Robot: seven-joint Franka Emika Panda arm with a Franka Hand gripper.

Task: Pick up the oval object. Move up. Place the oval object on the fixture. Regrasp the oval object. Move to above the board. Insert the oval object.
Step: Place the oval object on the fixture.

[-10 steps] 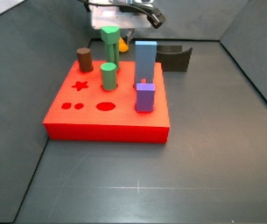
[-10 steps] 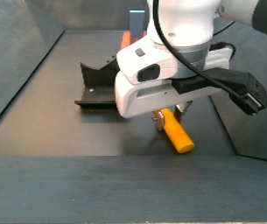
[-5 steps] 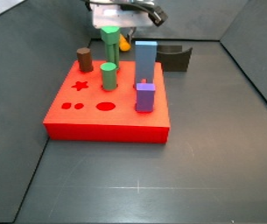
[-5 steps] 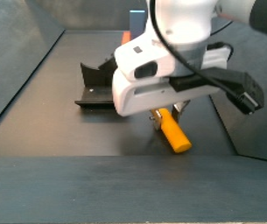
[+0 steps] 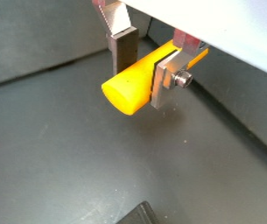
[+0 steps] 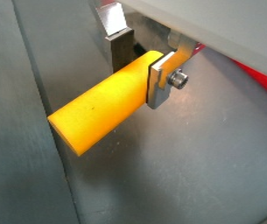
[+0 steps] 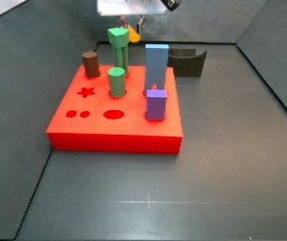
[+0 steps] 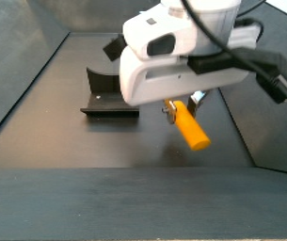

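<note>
My gripper is shut on the oval object, a short yellow-orange peg that sticks out sideways from between the silver fingers. Both wrist views show this grip, with the peg held above the dark floor. In a side view the gripper holds the peg tilted in the air, beside the dark fixture. In a side view the peg shows behind the red board, and the fixture stands at the board's far right.
On the board stand a tall green peg, a short green peg, a brown peg, a blue block and a purple peg. Star, round and oval holes are at its front left. Grey walls ring the floor.
The gripper has risen with the oval object in it. The peg is now higher off the floor, and the arm sits nearer the upper frame edge in both side views.
</note>
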